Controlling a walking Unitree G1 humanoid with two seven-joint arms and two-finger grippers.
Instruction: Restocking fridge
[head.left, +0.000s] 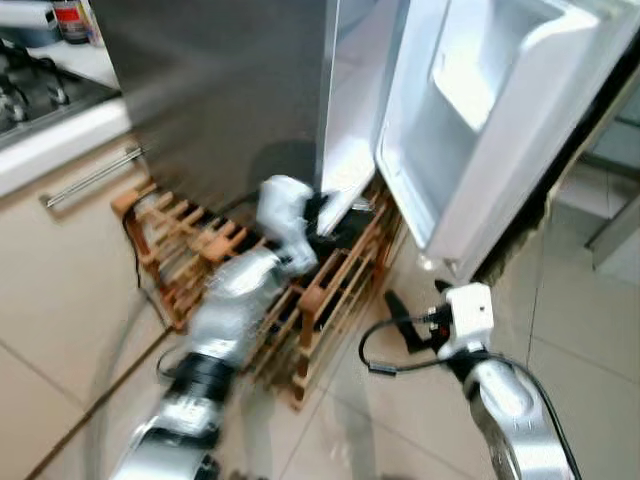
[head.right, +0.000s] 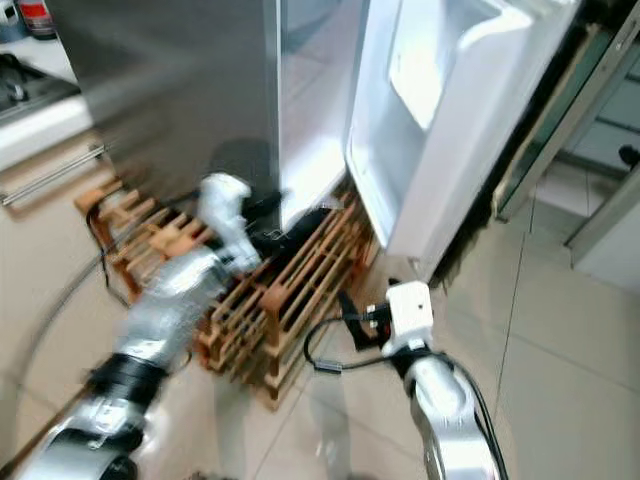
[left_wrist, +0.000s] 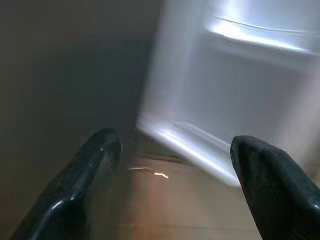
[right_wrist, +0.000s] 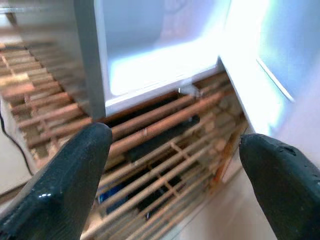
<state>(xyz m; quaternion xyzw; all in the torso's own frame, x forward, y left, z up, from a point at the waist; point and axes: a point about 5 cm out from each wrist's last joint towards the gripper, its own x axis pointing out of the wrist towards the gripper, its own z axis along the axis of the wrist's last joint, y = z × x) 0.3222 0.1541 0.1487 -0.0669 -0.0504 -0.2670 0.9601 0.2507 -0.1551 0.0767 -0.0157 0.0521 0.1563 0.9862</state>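
Note:
The steel fridge (head.left: 220, 90) stands with its white door (head.left: 480, 130) swung open to the right. A wooden slatted rack (head.left: 190, 250) stands on the floor under it, holding it up. My left gripper (head.left: 335, 212) reaches over the rack to the lower edge of the fridge opening; in the left wrist view its fingers (left_wrist: 85, 185) are open with nothing held. My right gripper (head.left: 400, 318) hovers low beside the rack's right end, open, with its fingertips (right_wrist: 75, 170) spread wide toward the rack (right_wrist: 165, 165). A dark shape (right_wrist: 160, 137) and something blue (right_wrist: 107, 192) lie among the slats.
A kitchen counter with a hob (head.left: 40, 90) and a drawer handle (head.left: 90, 178) is at the left. A black cable (head.left: 140, 270) hangs off the rack's left end. Tiled floor (head.left: 580, 300) opens to the right, beyond the door.

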